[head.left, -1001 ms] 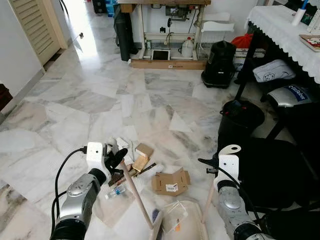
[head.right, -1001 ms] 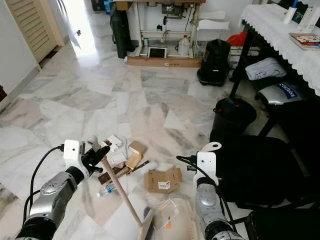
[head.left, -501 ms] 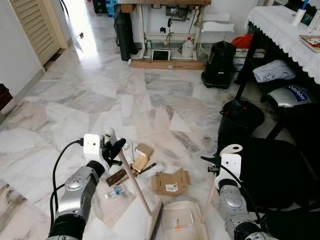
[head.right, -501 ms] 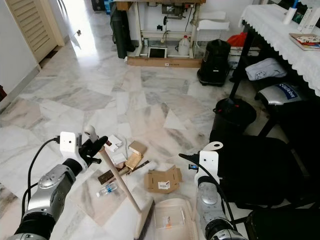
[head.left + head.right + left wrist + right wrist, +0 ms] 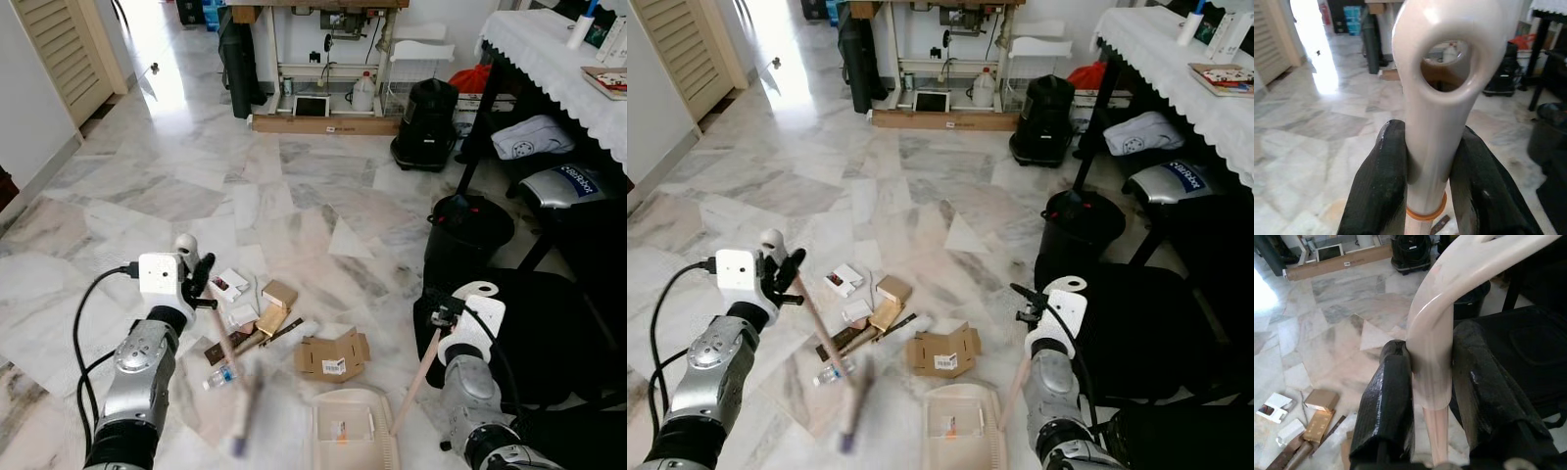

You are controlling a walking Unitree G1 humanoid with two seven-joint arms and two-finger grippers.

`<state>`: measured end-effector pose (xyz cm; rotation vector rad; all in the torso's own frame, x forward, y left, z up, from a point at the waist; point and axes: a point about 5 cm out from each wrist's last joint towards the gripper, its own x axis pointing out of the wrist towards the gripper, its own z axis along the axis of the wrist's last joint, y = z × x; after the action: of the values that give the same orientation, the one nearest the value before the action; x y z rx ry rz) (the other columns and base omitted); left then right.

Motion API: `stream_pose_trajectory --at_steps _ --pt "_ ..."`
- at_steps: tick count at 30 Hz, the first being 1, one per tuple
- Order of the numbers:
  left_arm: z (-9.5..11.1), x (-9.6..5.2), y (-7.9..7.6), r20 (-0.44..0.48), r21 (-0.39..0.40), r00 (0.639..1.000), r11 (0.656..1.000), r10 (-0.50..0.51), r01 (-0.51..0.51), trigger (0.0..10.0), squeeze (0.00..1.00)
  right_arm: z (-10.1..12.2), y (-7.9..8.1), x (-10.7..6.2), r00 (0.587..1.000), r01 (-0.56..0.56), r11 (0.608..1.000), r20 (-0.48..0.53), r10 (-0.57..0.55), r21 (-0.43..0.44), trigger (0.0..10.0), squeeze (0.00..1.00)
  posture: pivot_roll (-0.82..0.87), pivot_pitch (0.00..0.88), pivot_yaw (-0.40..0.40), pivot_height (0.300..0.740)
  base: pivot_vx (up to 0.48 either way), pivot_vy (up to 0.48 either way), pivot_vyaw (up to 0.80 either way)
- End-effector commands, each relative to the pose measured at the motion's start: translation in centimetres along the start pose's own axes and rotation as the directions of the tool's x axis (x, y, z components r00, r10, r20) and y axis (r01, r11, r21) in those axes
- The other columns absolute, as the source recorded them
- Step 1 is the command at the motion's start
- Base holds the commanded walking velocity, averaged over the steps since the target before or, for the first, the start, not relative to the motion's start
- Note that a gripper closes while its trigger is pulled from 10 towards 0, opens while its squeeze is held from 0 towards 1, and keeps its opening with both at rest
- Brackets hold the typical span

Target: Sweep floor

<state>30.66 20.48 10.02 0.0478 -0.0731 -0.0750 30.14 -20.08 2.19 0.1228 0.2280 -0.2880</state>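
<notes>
Left gripper (image 5: 1425, 186) clamped tight on the broom (image 5: 227, 352) handle top; broom has swung left since half a second ago, its blurred head now left of the dustpan (image 5: 355, 431) instead of touching it. Right gripper (image 5: 1432, 382) pinches the dustpan handle, pan flat on the floor below the cardboard (image 5: 333, 355). Looks like a wind-up: litter (image 5: 269, 313) still unswept.

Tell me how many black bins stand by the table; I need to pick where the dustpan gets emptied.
1: the black thing farther off near the white wire rack is a vacuum cleaner, the bin stands nearer, beside the table leg. More may hide under the table.
</notes>
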Motion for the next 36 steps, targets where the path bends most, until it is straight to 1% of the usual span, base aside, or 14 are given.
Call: stream_pose_trajectory --at_steps 1,2,7,8,12,15,16,17,21,24,32,33,34,36 --pt "0.3 -0.1 -0.8 0.028 0.012 0.999 1.000 -0.021 0.021 10.0 0.00 0.6 0.4 0.2 1.000 -0.003 1.000 0.025 0.003 0.026 10.0 0.00 0.01 0.006 0.005 0.740 0.000 0.000 0.00" --pt "0.1 -0.3 -1.2 0.025 0.027 0.999 0.999 -0.036 0.036 10.0 0.00 0.7 0.4 0.2 0.999 -0.003 0.999 0.033 0.002 0.040 10.0 0.00 0.01 0.006 0.005 0.740 0.000 0.000 0.00" --pt "-0.2 -0.6 -1.7 0.026 0.019 0.999 1.000 -0.022 0.022 10.0 0.00 1.2 0.3 0.2 0.998 -0.014 0.992 0.064 0.006 0.124 10.0 0.00 0.01 0.000 0.004 0.740 0.000 0.000 0.00" --pt "-0.3 -0.6 -1.7 0.031 0.015 0.999 1.000 -0.015 0.014 10.0 0.00 1.8 0.6 0.2 0.995 -0.037 0.988 0.098 0.022 0.153 10.0 0.00 0.00 0.000 0.002 0.740 0.000 0.000 0.00" --pt "-0.3 -0.6 -2.0 0.037 0.014 0.999 1.000 -0.014 0.013 10.0 0.00 2.7 1.1 0.2 0.988 -0.075 0.978 0.150 0.046 0.193 10.0 0.00 0.00 0.000 -0.002 0.740 0.000 0.000 0.00" --pt "-0.3 -0.5 -2.2 0.042 0.023 0.999 1.000 -0.019 0.018 10.0 0.00 2.8 1.1 0.1 0.987 -0.075 0.977 0.157 0.044 0.197 10.0 0.00 0.00 0.000 -0.003 0.740 0.000 0.000 0.00" --pt "-0.2 -0.5 -2.4 0.048 0.020 0.999 1.000 -0.021 0.020 10.0 0.00 2.8 1.1 0.1 0.987 -0.071 0.972 0.156 0.036 0.224 10.0 0.00 0.00 0.000 -0.004 0.740 0.000 0.000 0.00" --pt "-0.2 -0.5 -2.4 0.048 0.020 0.999 1.000 -0.021 0.020 10.0 0.00 2.8 1.1 0.1 0.987 -0.071 0.972 0.156 0.036 0.224 10.0 0.00 0.00 0.000 -0.004 0.740 0.000 0.000 0.00" --pt "0.1 -0.4 -2.7 0.065 0.023 0.998 0.999 -0.024 0.023 10.0 0.00 3.0 0.9 0.0 0.986 -0.068 0.959 0.166 0.022 0.274 10.0 0.00 0.00 0.000 -0.008 0.740 0.000 0.000 0.00" --pt "0.3 -0.2 -3.0 0.079 0.017 0.996 1.000 -0.028 0.026 10.0 0.00 3.3 0.6 0.1 0.986 -0.053 0.930 0.166 -0.009 0.364 10.0 0.00 0.00 0.000 -0.009 0.740 0.000 0.000 0.00" --pt "0.4 0.0 -3.1 0.087 0.016 0.996 0.999 -0.030 0.029 10.0 0.00 3.4 0.9 0.0 0.986 -0.071 0.921 0.165 0.008 0.384 10.0 0.00 0.00 0.000 -0.009 0.740 0.000 0.000 0.00" --pt "0.4 0.0 -3.1 0.089 0.018 0.996 0.999 -0.032 0.030 10.0 0.00 3.2 0.8 0.0 0.989 -0.055 0.886 0.149 -0.016 0.461 10.0 0.00 0.01 0.000 -0.010 0.740 0.000 0.000 0.00" --pt "0.4 0.0 -3.0 0.090 0.018 0.995 0.999 -0.032 0.030 10.0 0.00 3.2 0.7 0.0 0.989 -0.048 0.869 0.142 -0.026 0.492 10.0 0.00 0.01 0.000 -0.010 0.740 0.000 0.000 0.00" --pt "0.5 0.0 -2.9 0.091 0.019 0.995 0.999 -0.030 0.029 10.0 0.00 3.1 0.5 0.0 0.990 -0.039 0.852 0.134 -0.036 0.522 10.0 0.00 0.01 0.000 -0.009 0.740 0.000 0.000 0.00"
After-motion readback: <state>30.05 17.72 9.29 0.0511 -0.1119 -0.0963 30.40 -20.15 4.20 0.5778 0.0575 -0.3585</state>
